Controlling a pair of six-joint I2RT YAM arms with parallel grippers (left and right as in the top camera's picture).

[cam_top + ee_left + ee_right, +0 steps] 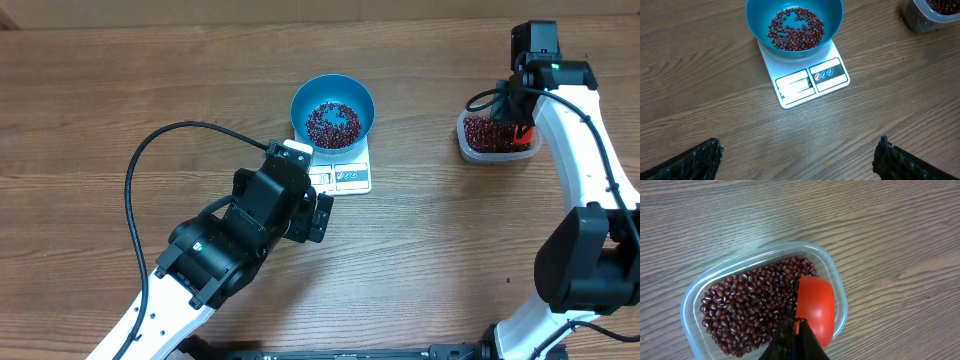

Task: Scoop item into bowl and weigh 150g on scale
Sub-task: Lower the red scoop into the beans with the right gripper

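From overhead, we found the blue bowl (301,100) sitting on the white scale (350,178) near the middle of the wooden surface (120,90). It covered all but the scale's front strip at 6 o'clock. A shallow layer of maroon beans (332,124) lay in the bottom of the bowl, with the paler blue wall bare around them. The panels on the scale's front strip were too small for us to read.

The left fingers (697,162) stood wide apart and held nothing. They hung at about 7 o'clock of the scale, near it but not touching. In the left wrist view, the scale and bowl lay ahead between the two tips.

Well apart from the bowl, at its 3 o'clock, we saw the clear plastic tub (463,140), which held more of the beans. The right fingers (790,345) were pinched tight on the handle of a red scoop (816,305). Its cup lay inside the tub, over the beans at the tub's 3 o'clock end. We could not tell whether the scoop carried any beans.
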